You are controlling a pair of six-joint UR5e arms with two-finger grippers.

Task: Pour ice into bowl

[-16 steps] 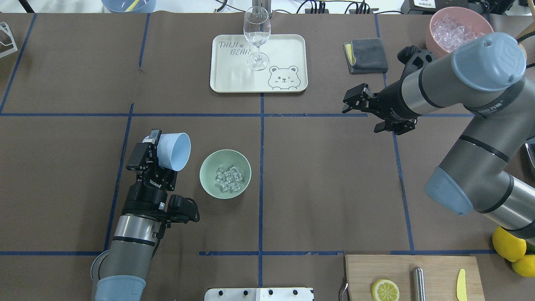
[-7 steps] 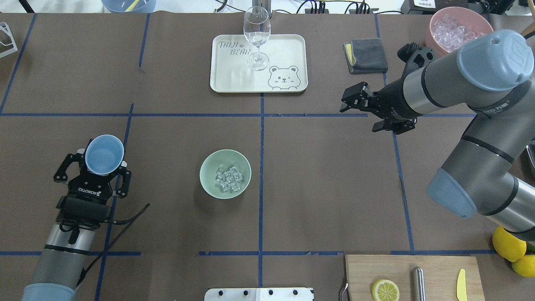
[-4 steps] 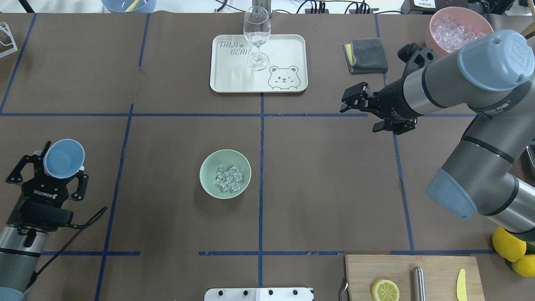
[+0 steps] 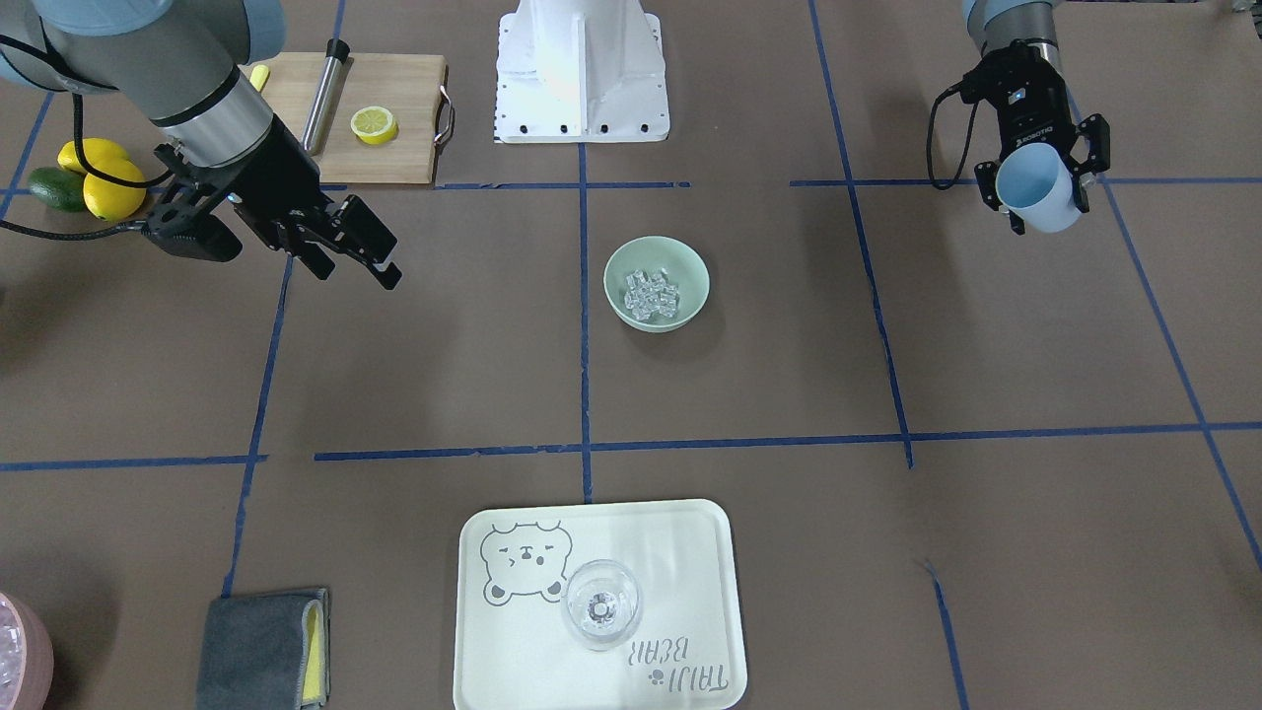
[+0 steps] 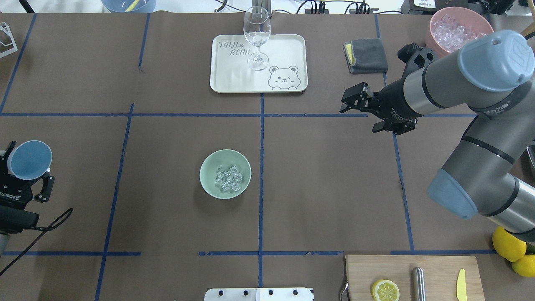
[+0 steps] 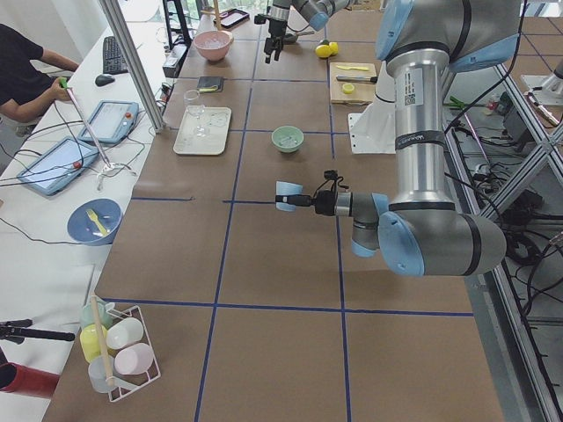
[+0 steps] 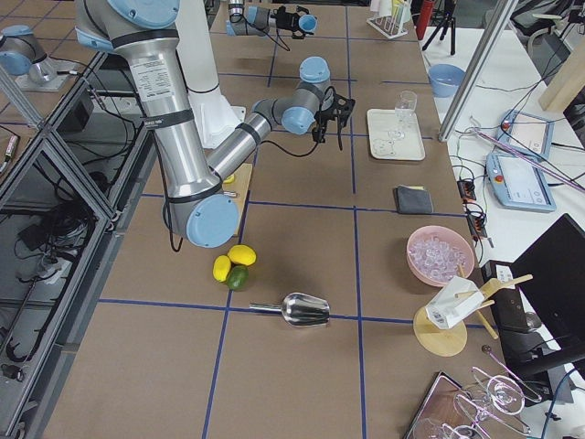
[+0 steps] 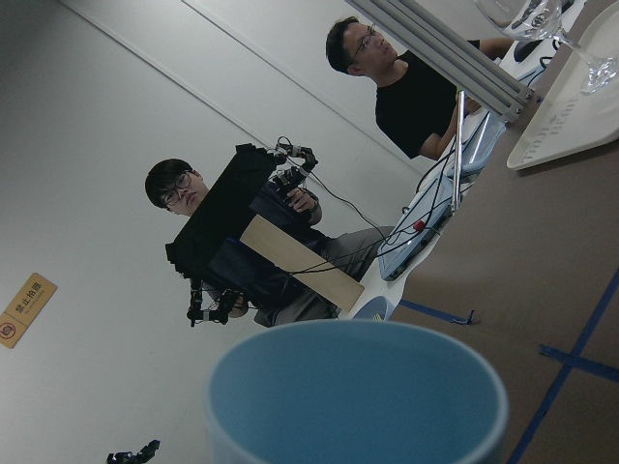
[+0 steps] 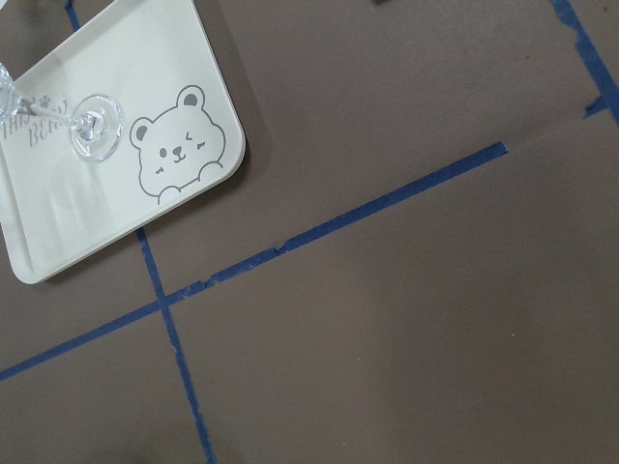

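Observation:
The mint-green bowl (image 5: pixel 225 159) stands near the table's middle with several clear ice cubes (image 5: pixel 228 179) in it; it also shows in the front view (image 4: pixel 657 254) with the ice (image 4: pixel 651 291). My left gripper (image 5: pixel 26 169) is shut on a light blue cup (image 5: pixel 29 159), held upright far to the left of the bowl, at the view's edge. The cup looks empty. In the front view the left gripper (image 4: pixel 1040 202) holds the cup (image 4: pixel 1037 187) above the table. The cup's rim (image 8: pixel 358 396) shows low in the left wrist view. My right gripper (image 5: pixel 354 101) is open and empty, at the far right.
A pink container (image 5: pixel 434 21) of ice stands at the far right corner beside a grey cloth (image 5: pixel 368 55). A wine glass (image 5: pixel 256 35) stands on a cream tray (image 5: pixel 284 46). A cutting board (image 5: pixel 434 267) with a lemon half and several whole fruits (image 5: pixel 508 244) lie near right.
My left arm drew back from beside the bowl to the top view's left edge, turning the cup from tilted toward the bowl to upright. The ice and the right arm stayed put.

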